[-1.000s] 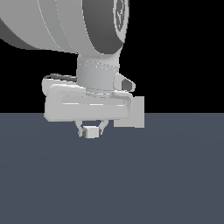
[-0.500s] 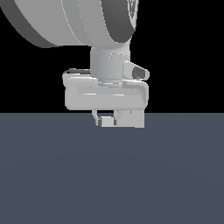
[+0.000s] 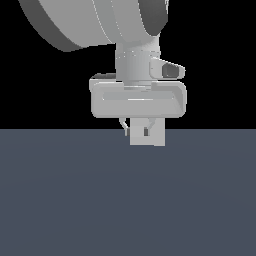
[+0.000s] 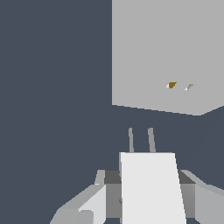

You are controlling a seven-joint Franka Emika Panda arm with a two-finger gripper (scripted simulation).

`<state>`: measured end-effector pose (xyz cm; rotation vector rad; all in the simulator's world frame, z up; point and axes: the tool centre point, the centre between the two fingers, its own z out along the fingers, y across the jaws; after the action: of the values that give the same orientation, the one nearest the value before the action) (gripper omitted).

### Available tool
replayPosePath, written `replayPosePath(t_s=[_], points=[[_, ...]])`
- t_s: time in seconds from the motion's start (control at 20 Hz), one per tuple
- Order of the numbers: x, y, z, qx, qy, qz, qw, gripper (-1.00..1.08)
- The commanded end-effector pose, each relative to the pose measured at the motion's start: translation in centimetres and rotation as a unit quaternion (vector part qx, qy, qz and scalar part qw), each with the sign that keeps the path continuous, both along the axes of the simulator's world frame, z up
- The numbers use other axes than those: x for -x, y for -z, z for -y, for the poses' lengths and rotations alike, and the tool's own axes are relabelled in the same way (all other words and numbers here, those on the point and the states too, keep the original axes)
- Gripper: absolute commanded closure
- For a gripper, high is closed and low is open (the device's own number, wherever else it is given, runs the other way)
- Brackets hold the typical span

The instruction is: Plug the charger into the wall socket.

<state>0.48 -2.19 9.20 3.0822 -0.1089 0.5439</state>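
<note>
Two thin prongs stick out of the charger (image 4: 151, 188), which the gripper (image 4: 144, 205) holds clamped between its fingers, and they point toward the wall socket (image 4: 162, 52) a little farther ahead. The socket holes seem to lie right of the prongs, so pushing straight forward could hit the plain panel and twist the charger.

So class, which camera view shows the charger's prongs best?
The wrist view: the charger fills the foreground, its two prongs aimed toward the wall socket. In the exterior view the end effector hides most of the charger; no prongs show.
</note>
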Motion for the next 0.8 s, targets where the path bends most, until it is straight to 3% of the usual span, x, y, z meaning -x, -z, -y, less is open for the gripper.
replayPosePath(t_s=[0.0,0.75], points=[[0.1,-0.3,0.7,0.0,0.024,-0.001,0.9997,1.08],[0.4,-0.8,2.0,0.001,0.069,-0.003,0.9976,1.08]])
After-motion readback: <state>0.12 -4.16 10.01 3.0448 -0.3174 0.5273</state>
